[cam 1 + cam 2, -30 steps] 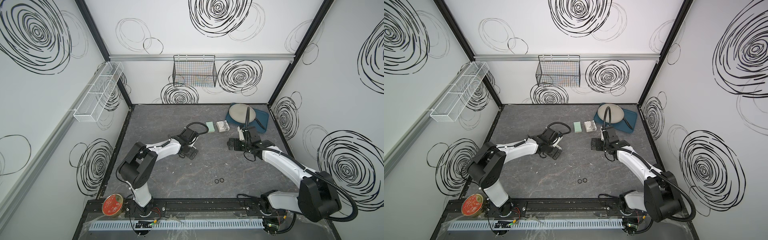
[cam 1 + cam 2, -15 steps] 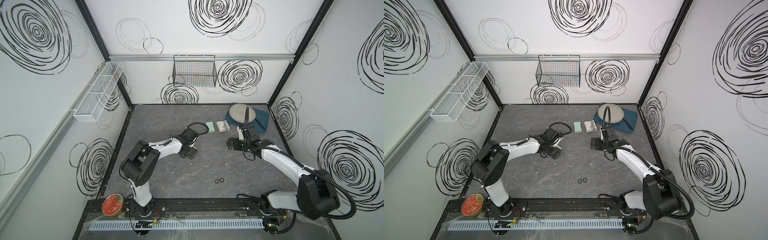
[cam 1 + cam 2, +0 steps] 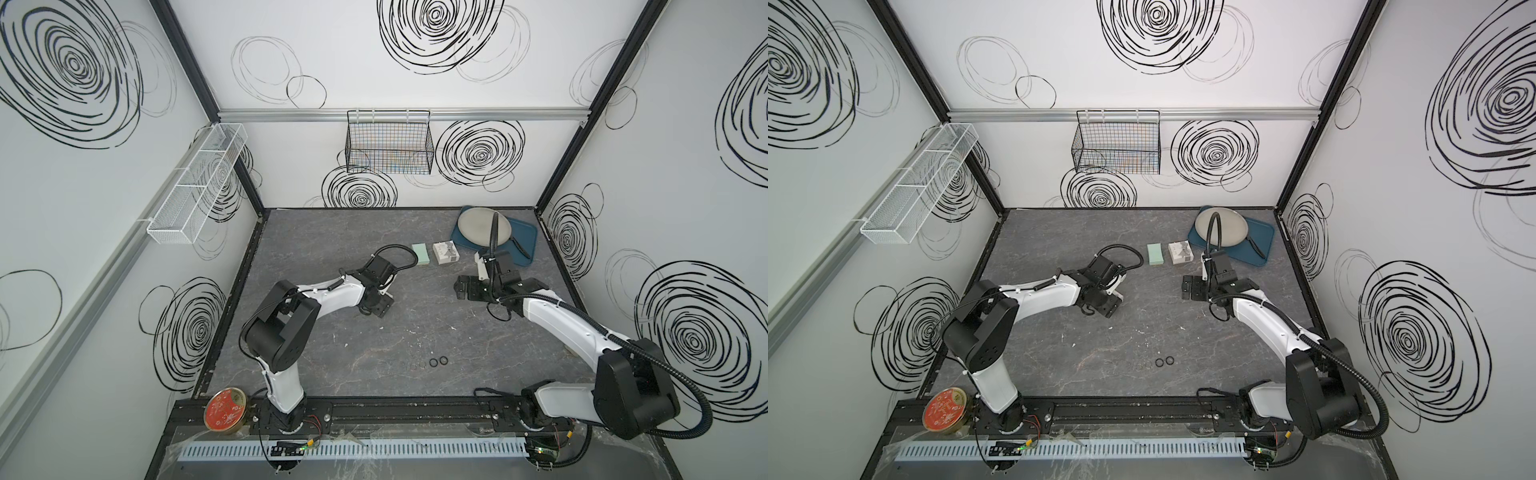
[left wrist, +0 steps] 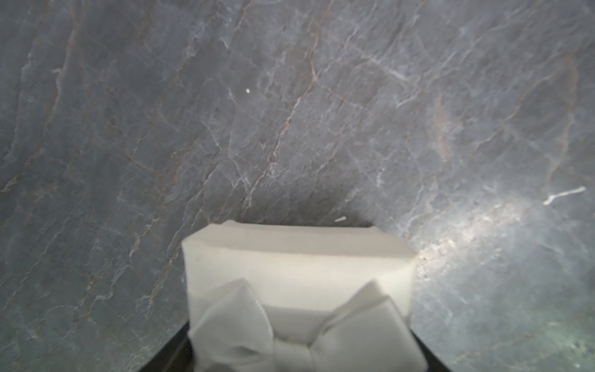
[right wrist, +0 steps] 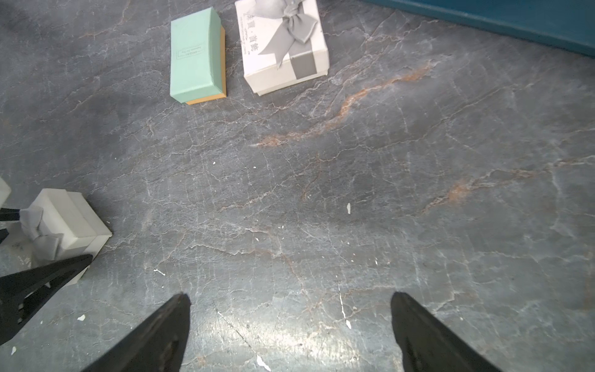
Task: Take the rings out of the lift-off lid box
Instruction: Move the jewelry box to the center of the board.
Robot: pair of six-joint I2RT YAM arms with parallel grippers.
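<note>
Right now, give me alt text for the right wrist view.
Right gripper, jaws wide open, hovers over grey table. Beyond sit a mint box and a white bow box; a smaller bow box sits in the jaws of the left gripper.

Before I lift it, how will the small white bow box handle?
The bow box looks like light card: probably easy to lift, but crushable under a hard squeeze. A seam shows between lid and base, so a high grip may lift the lid alone. The ribbon bow likely gives, a poor hold.
</note>
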